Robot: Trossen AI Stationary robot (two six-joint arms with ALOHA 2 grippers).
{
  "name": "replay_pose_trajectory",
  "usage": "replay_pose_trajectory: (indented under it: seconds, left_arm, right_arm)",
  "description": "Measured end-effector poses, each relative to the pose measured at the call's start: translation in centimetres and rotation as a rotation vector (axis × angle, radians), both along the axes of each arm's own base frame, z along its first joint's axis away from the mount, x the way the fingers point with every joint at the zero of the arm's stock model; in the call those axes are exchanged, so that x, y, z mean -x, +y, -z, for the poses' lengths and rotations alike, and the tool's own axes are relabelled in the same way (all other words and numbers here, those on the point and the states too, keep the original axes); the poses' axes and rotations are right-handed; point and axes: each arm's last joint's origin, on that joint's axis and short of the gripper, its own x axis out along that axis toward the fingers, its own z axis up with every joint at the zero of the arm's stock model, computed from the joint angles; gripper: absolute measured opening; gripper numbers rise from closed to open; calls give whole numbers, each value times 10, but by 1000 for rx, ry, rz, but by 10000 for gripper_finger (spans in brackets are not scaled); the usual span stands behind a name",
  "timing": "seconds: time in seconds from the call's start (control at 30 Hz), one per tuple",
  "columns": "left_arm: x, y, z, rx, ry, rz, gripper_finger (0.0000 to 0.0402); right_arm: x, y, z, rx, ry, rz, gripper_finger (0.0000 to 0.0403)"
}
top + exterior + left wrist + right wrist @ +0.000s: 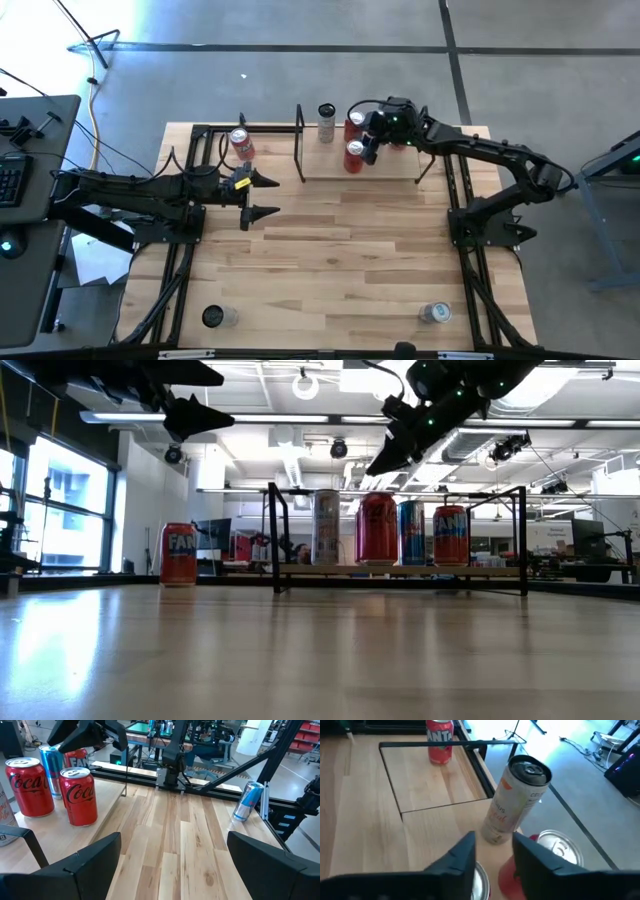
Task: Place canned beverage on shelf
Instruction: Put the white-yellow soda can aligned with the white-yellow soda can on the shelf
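cans (378, 528) upright on shelf (390, 172) (axes vertical) | right gripper (371, 140) above shelf, parted, empty | left gripper (262, 196) beside shelf, wide, empty

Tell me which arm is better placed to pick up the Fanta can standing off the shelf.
Left. The left gripper is open on the same side of the table as the Fanta can, close to it. The right gripper hovers over the cans on the shelf, beyond the black frame.

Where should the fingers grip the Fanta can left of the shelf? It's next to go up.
Grip the Fanta can around its upright side wall, mid-height, coming level from the open table side; it stands alone. The left gripper hangs open nearby.
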Motion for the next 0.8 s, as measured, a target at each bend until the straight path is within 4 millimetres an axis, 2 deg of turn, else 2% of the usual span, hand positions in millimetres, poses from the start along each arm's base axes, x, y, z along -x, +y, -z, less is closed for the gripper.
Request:
replay_pose_trajectory:
  seconds: [0.17,0.23,0.4,0.63,0.8]
  left_arm:
    - [0,0,0,0,0,0,355]
    - [0,0,0,0,0,0,355]
    - [0,0,0,0,1,0,355]
    - [0,-1,0,31,1,28,355]
    - [0,-1,1,57,3,22,355]
  right_arm:
    - [1,2,-4,24,-8,-11,25]
    - [2,3,-7,36,-14,-18,7]
    - [9,8,-19,58,-49,-10,14]
    - [22,21,-39,98,-103,-16,2]
    - [23,29,-45,119,-117,-16,0]
